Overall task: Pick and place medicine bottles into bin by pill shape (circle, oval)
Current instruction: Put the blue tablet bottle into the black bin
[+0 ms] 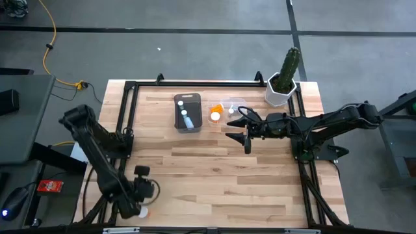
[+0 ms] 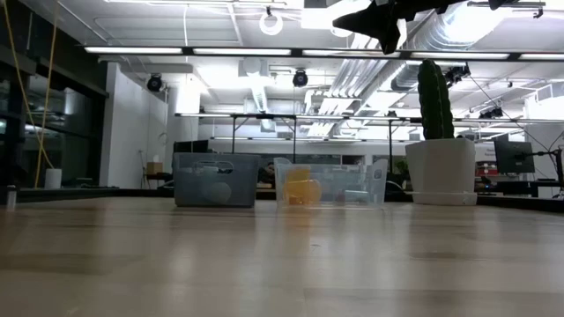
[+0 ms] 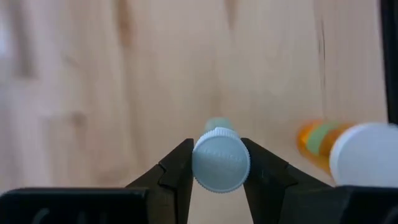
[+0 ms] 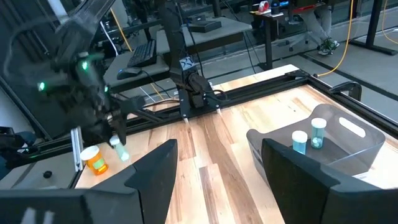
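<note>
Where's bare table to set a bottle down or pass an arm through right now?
The wide wood between the left tool and the bins lies bare. It is crowded at the far edge: gray bin, clear bin, right tool above and cactus pot. An orange bottle lies beside the left tool.

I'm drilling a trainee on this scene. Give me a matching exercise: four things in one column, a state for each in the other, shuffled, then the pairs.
1. grey bin
2. clear bin
3. left pincer
4. right pincer

a. holds an orange bottle
b. open and empty
c. holds bluish bottles
d. grips a white-capped bottle

Pairs: 1-c, 2-a, 3-d, 4-b
</note>
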{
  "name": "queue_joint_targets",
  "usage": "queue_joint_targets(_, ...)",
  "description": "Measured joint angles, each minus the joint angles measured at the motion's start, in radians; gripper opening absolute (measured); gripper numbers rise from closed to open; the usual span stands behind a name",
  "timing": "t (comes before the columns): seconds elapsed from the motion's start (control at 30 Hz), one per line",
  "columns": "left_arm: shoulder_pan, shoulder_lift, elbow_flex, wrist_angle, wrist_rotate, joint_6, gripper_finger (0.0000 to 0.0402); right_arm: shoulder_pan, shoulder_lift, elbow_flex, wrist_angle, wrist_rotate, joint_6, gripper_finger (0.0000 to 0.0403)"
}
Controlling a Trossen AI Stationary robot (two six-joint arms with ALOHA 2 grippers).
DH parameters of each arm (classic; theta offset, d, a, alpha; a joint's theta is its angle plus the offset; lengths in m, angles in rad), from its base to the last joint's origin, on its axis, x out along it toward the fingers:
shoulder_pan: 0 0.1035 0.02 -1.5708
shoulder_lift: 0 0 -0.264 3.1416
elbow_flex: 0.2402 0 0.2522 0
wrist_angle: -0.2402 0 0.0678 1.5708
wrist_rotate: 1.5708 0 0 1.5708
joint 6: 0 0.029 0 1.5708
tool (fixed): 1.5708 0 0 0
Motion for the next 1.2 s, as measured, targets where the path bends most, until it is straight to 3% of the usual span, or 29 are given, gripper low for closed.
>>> queue_joint_targets(0.13,0.086,-0.147,0.000,-0.051,-0.105,0.087,0.0103,0.000,0.000,0.000,0.000,0.000,0.000,0.0226)
queue_joint_targets(0.27,0.239,-0.323,0.000,-0.050,-0.294,0.187,0.0103,0.000,0.000,0.000,0.004,0.000,0.000,0.0226)
queue_joint_targets(0.43,0.470,-0.504,0.000,0.092,-0.465,0.379,0.0103,0.000,0.000,0.000,0.032,0.000,0.000,0.0226)
queue_joint_targets(0.57,0.651,-0.594,0.000,0.310,-0.398,0.575,0.0103,0.000,0.000,0.000,0.082,0.000,0.000,0.0226)
queue_joint_targets(0.73,0.812,-0.630,-0.049,0.616,-0.177,0.713,0.0104,0.000,0.000,0.000,0.141,0.000,-0.017,0.0226)
queue_joint_targets(0.87,0.887,-0.633,-0.193,0.934,-0.032,0.695,0.0104,0.000,0.000,0.000,0.165,0.000,-0.016,0.0226)
queue_joint_targets(1.0,0.922,-0.616,-0.345,1.192,-0.004,0.606,0.0104,0.000,0.000,0.000,0.174,0.000,-0.016,0.0226)
queue_joint_targets(1.2,0.928,-0.602,-0.448,1.320,-0.008,0.550,0.0104,0.000,0.000,0.000,0.178,0.000,-0.016,0.0226)
